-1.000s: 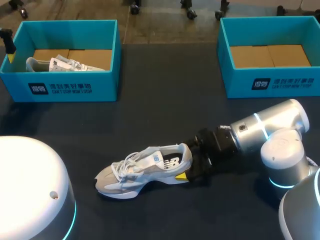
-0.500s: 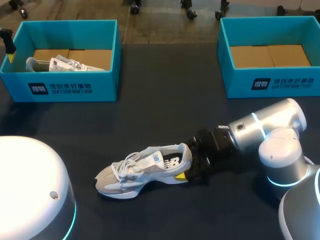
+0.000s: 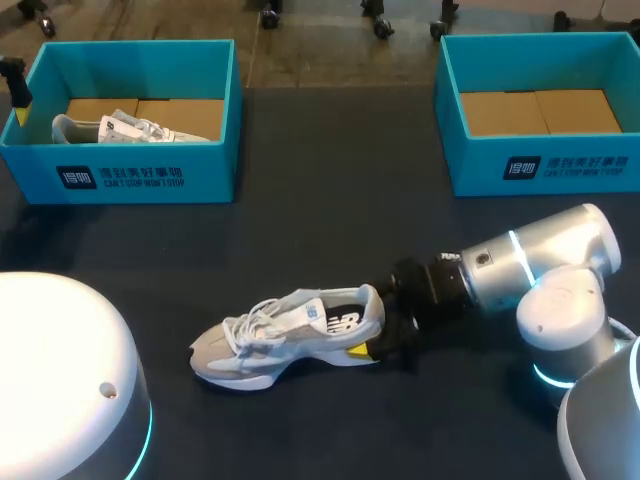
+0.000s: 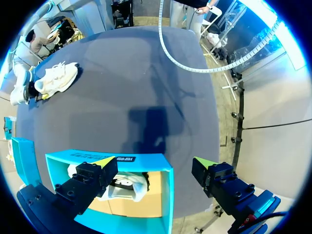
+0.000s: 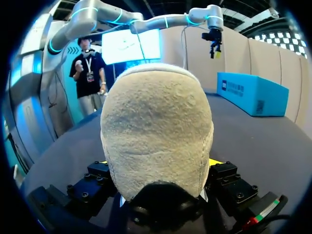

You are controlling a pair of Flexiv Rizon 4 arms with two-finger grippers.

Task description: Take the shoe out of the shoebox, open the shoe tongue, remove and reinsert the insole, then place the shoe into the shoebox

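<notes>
1. Shoe [image 3: 285, 335] sits front-centre on table [image 3: 320, 210], toe left. Right gripper [image 3: 372, 340] clamps its heel; wrist view shows heel filling gap btw fingers.
2. Well apart from left shoebox [image 3: 150, 175] and right shoebox [image 3: 545, 165] at far edge.
3. Left gripper [image 4: 155, 162], fingers wide (only partly seen in head view), hangs over left shoebox w/ 2nd shoe [image 3: 120, 127].

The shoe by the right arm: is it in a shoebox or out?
Out. The shoe stands on its sole on the table, apart from the left shoebox and right shoebox, heel between the jaws of the right arm.
</notes>
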